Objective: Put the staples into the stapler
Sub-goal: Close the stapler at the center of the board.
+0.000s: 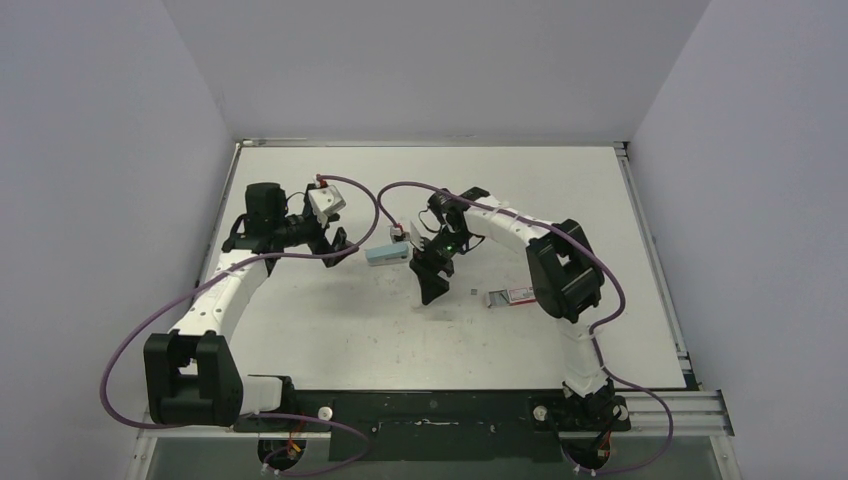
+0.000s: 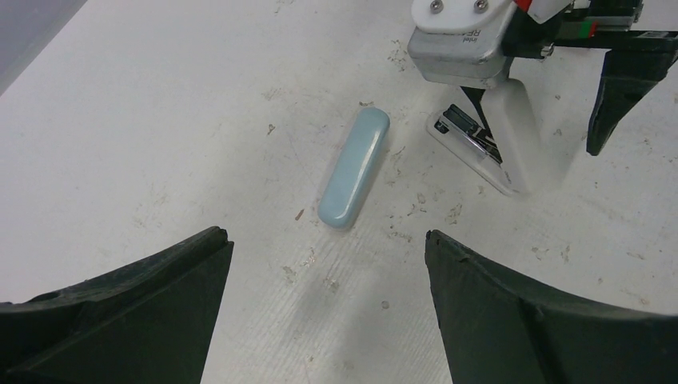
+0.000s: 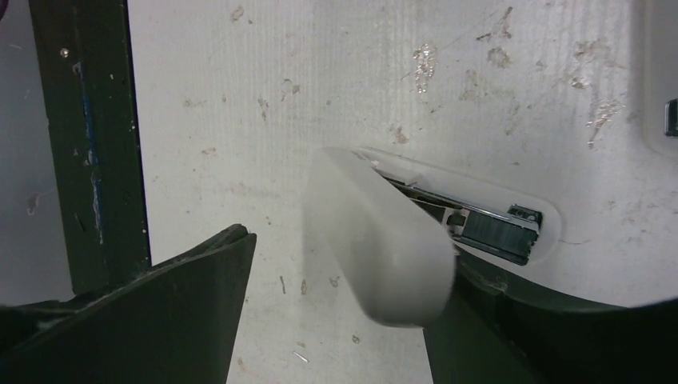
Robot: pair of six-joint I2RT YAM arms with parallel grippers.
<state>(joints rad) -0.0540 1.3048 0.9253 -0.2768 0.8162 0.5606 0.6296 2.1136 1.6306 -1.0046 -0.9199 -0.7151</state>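
Observation:
The stapler lies open mid-table. A separate light blue stapler lies flat beside the white base with the bare metal magazine. A white arm of the stapler stands raised off the base. My right gripper is open around that arm, which rests against its right finger. My left gripper hangs open and holds nothing, just short of the blue stapler. The red-and-white staples box lies right of the right gripper. A tiny grey piece sits beside the box.
The right wrist camera hangs over the stapler base. A dark rail runs along the table edge in the right wrist view. A single loose staple lies on the scuffed white tabletop.

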